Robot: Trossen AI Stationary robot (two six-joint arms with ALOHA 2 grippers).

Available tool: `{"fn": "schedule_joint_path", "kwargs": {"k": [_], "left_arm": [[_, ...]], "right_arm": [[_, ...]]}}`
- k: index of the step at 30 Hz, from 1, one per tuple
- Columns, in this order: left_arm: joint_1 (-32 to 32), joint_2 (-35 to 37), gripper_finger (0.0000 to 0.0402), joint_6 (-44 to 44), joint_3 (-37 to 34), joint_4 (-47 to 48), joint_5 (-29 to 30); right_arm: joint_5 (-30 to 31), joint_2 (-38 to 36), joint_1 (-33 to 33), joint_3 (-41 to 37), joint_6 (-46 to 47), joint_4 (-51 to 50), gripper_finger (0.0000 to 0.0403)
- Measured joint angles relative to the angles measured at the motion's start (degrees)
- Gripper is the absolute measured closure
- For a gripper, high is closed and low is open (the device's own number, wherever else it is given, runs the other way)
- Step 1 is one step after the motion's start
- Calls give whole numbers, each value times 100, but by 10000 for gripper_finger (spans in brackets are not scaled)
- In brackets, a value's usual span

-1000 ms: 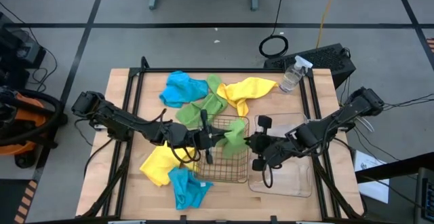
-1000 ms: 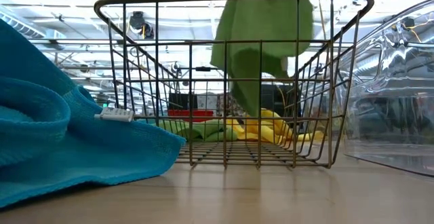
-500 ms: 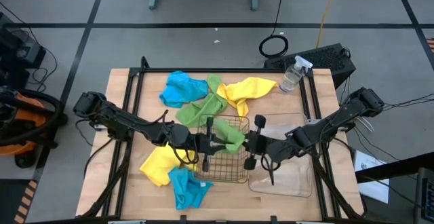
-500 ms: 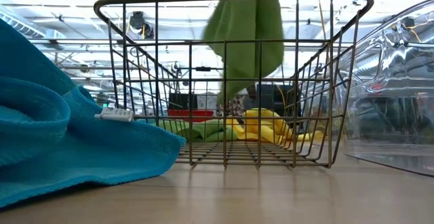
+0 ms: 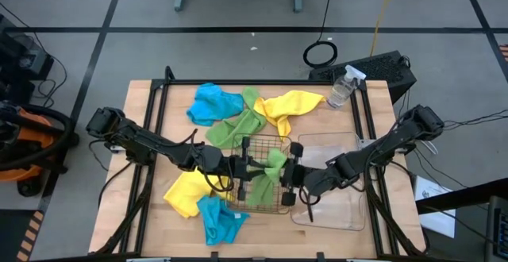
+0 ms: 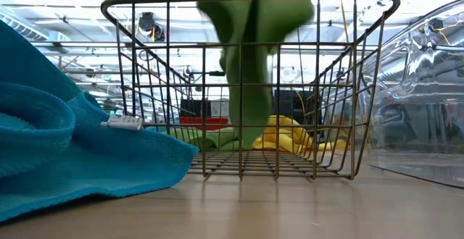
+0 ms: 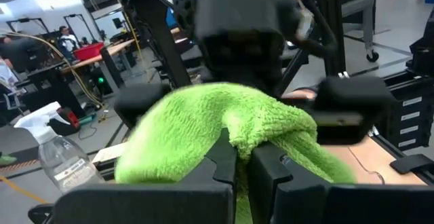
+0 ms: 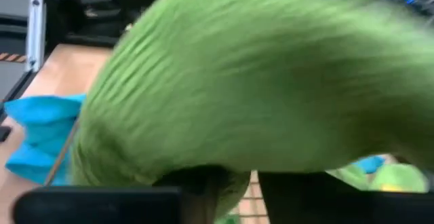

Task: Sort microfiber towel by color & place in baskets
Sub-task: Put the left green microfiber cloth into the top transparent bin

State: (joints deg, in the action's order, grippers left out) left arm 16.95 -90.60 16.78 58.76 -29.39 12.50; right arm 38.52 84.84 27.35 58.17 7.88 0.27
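Since a second ago the right end effector (image 5: 290, 184) has slid left toward the wire basket (image 5: 242, 206), and the green towel (image 5: 272, 171) now hangs lower inside it.

Counted from above: two yellow towels, at lower left (image 5: 184, 192) and upper centre (image 5: 290, 105); two blue towels, at (image 5: 217, 218) and (image 5: 214, 102); one more green towel (image 5: 238, 124); one wire basket; one clear tub (image 5: 341, 206) at lower right.

The left end effector (image 5: 248, 169) pinches the held green towel over the basket while the right one opens. The left wrist view shows its fingers (image 7: 230, 163) closed on the cloth; the low view shows it dangling to the basket floor.

A spray bottle (image 5: 341, 87) stands at the counter's (image 5: 143, 111) upper right.
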Motion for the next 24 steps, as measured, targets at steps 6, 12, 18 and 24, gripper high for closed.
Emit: {"fn": "schedule_joint_path", "kwargs": {"k": [6,12,18,24], "left_arm": [[4,-3,386,-2,0,-8,-149],[4,-3,386,2,0,-7,-215],[4,-3,385,4,0,-11,-726],[4,-3,384,2,0,-9,-760]], "right_arm": [[19,137,-4,0,10,332,222],[-302,137,7,0,-398,780,165],[-732,137,-71,0,-539,900,151],[-734,137,-70,0,-707,900,225]]}}
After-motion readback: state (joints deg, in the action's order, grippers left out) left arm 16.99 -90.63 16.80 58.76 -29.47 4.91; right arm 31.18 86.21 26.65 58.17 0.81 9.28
